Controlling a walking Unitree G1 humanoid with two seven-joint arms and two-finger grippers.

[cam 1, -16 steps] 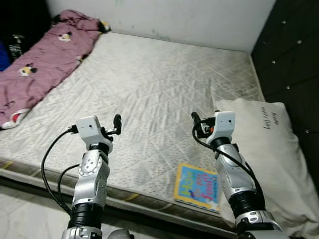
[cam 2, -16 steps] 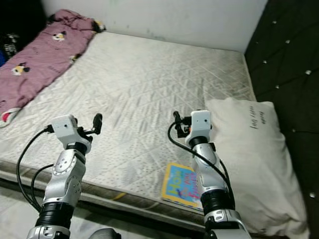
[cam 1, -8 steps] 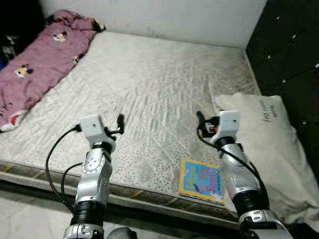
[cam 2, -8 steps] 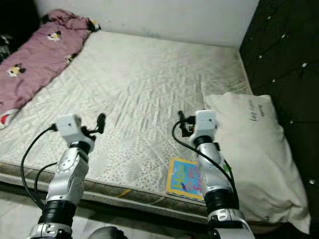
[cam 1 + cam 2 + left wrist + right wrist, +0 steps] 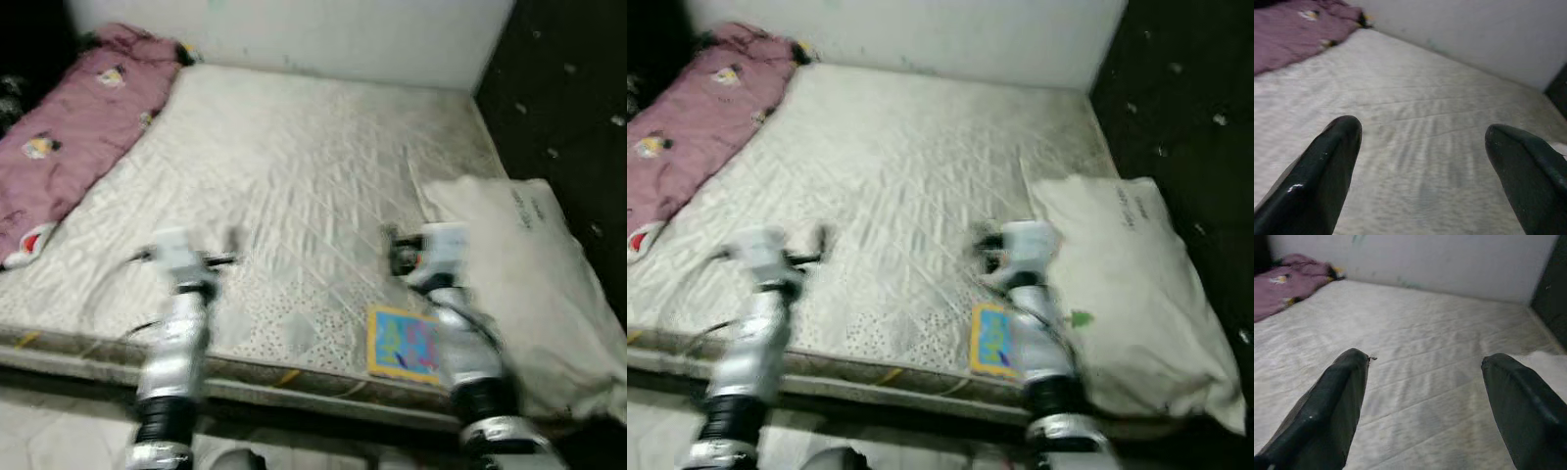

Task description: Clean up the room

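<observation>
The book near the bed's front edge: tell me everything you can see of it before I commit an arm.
The book is thin and flat, with a bright cover: blue field, yellow border, pink and green marks too blurred to read. It lies face up on the mattress, close to its front edge, slightly askew. The white pillow is right beside it; whether they touch cannot be told. The right arm crosses above one side of it, with the right tool held open over the mattress beyond. Nothing grips the book.
</observation>
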